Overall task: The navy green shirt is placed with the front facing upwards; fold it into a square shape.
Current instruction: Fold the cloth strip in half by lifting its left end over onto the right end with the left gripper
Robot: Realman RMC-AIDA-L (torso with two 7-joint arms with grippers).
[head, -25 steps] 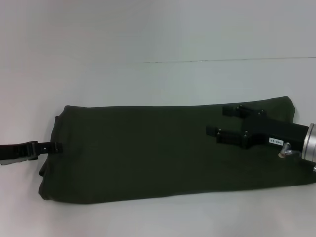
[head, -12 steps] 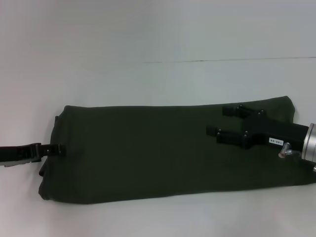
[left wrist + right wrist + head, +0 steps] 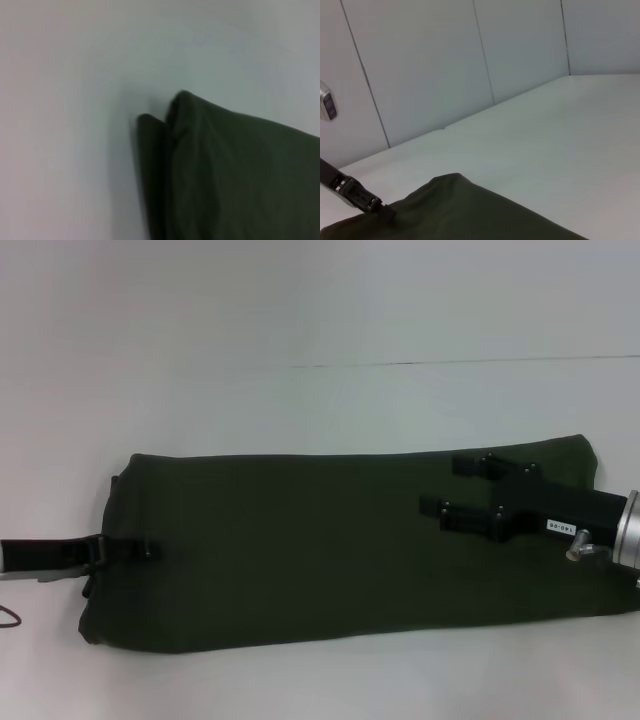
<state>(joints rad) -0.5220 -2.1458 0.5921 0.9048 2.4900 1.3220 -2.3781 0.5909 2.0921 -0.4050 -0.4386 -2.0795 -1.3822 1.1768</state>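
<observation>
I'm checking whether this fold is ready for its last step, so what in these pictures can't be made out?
- Navy green shirt: lettering, neck and label hidden by its own folds in every view.
- Left gripper, at the shirt's left end: head view doesn't settle whether it pinches cloth; the left wrist view shows only folded layers.
- Right gripper, open above the right end: contact with cloth unclear; its arm is cut by the frame edge.

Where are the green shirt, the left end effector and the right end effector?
green shirt (image 3: 300, 550), head view, middle of the folded cloth.
left end effector (image 3: 135, 549), head view, tips over the shirt's left end.
right end effector (image 3: 450, 487), head view, between its fingertips.
</observation>
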